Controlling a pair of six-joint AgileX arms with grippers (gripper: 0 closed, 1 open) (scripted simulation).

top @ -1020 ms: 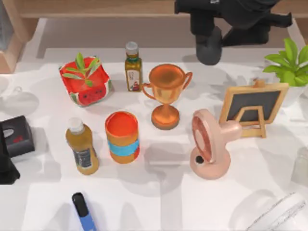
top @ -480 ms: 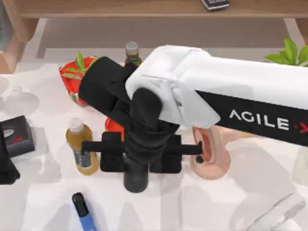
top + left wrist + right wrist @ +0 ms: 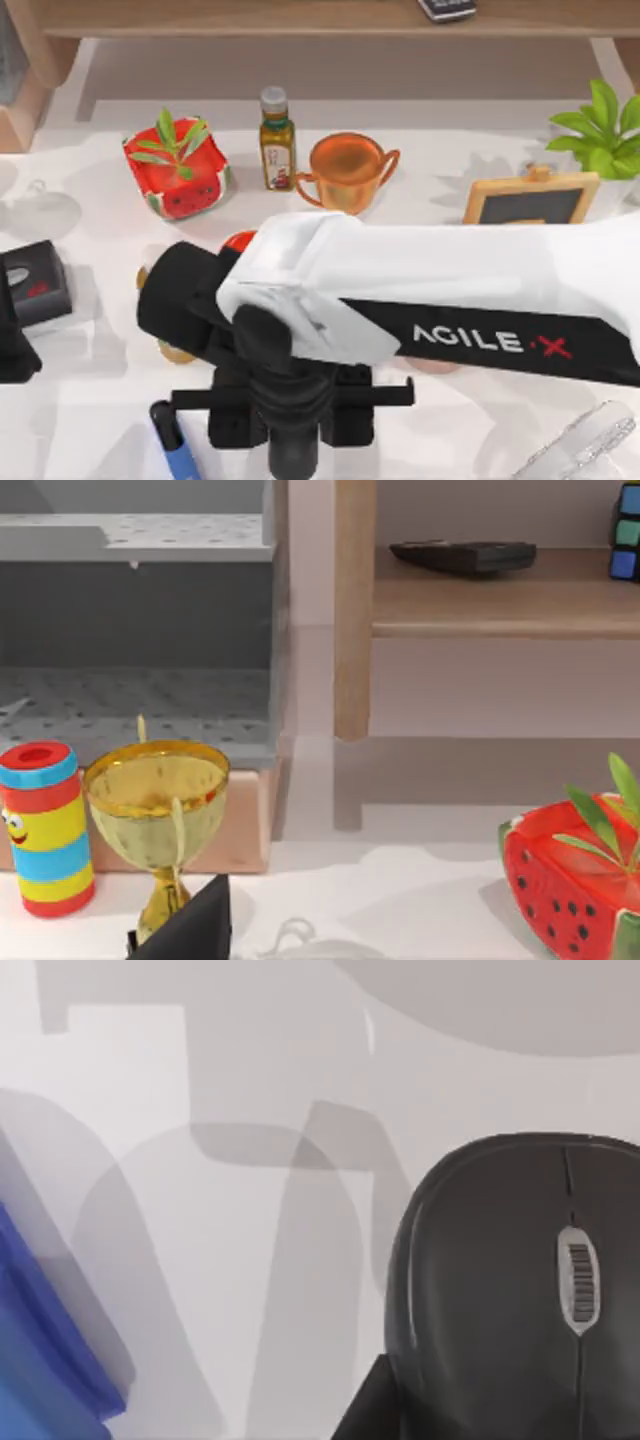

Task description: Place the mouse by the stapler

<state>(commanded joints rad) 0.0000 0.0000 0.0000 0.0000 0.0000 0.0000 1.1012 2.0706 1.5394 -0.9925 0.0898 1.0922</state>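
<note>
Over the near side of the table in the top view, the right gripper [image 3: 292, 415] hangs low at the end of the long white right arm [image 3: 450, 290]. The blue and black stapler [image 3: 172, 445] lies just beside the gripper, on the top view's left. The arm covers the spot under the gripper, so what lies there is hidden. It also covers most of an orange can [image 3: 238, 240] and the foot of the gold trophy [image 3: 348, 170]. The left arm [image 3: 12, 345] is parked far off at the table's left edge.

From the left wrist view, far from the work, I see the gold trophy [image 3: 155, 800], a striped can with a face [image 3: 45, 830] and a watermelon pot [image 3: 565, 880]. They have nothing to do with this job.

Close under the right wrist view lies the black mouse [image 3: 530, 1290], flat on the white table, with its wheel facing up. The blue stapler [image 3: 40, 1350] is near it, with a strip of bare table between them. Both are cut off at the edges. I cannot tell how far open the right gripper is, or if it has hold of the mouse.

I think the step in hand is getting the mouse settled next to the stapler. To do it well, the gripper should go slow and straight. It should keep the mouse flat and not bump the stapler. The mouse should end up close beside it, not on top.
</note>
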